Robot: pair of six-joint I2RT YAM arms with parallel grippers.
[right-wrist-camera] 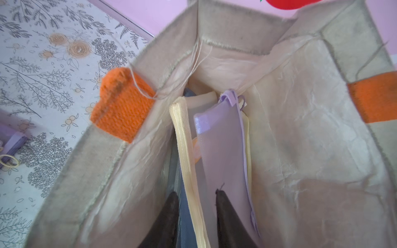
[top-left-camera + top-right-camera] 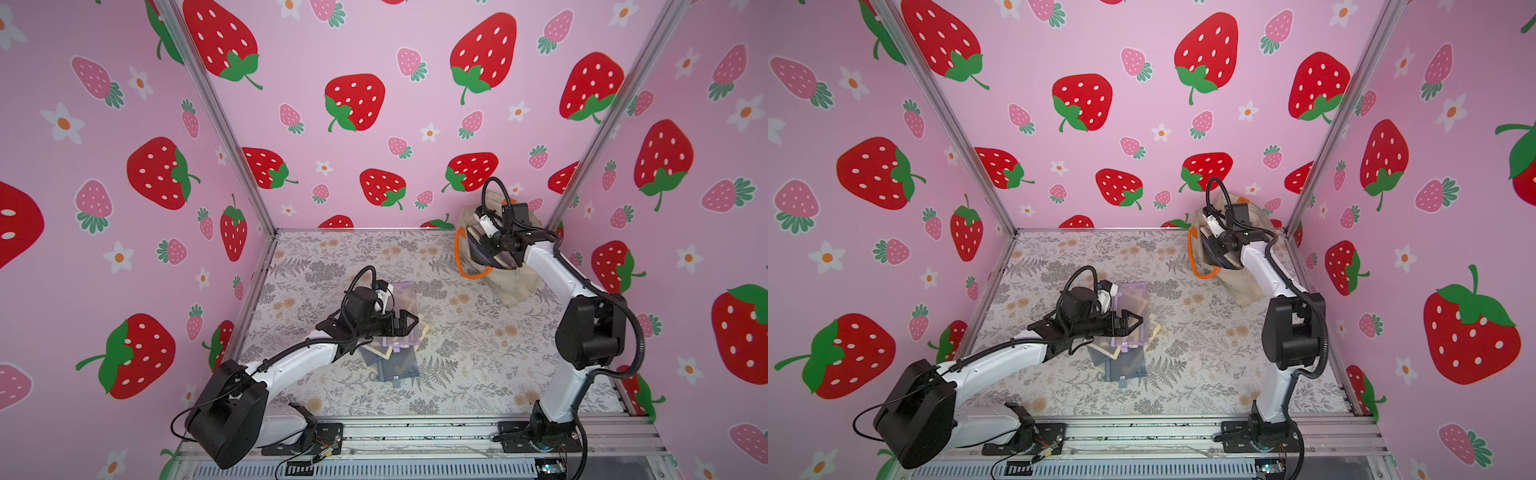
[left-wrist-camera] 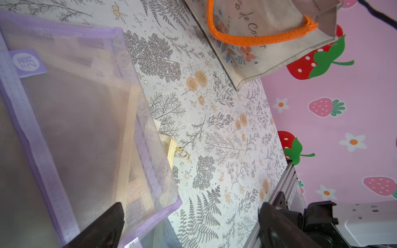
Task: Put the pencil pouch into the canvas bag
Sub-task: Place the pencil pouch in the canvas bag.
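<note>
Clearly the cream-edged pencil pouch [image 1: 187, 150] stood upright inside the canvas bag [image 1: 300, 133], between the partly parted fingers of the right tool [image 1: 196, 193]. A crooked lift could have snagged its zipper edge or the loose thread [image 1: 137, 85] and dragged it out. The left tool [image 3: 190, 204], spread wide above the purple mesh pouch [image 3: 86, 128] on the surface [image 3: 214, 128], risked pinching several stacked pouches.

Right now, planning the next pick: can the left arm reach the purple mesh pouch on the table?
Likely yes: the left gripper hangs open just above the purple mesh pouch, which tops the pile uncovered.
</note>
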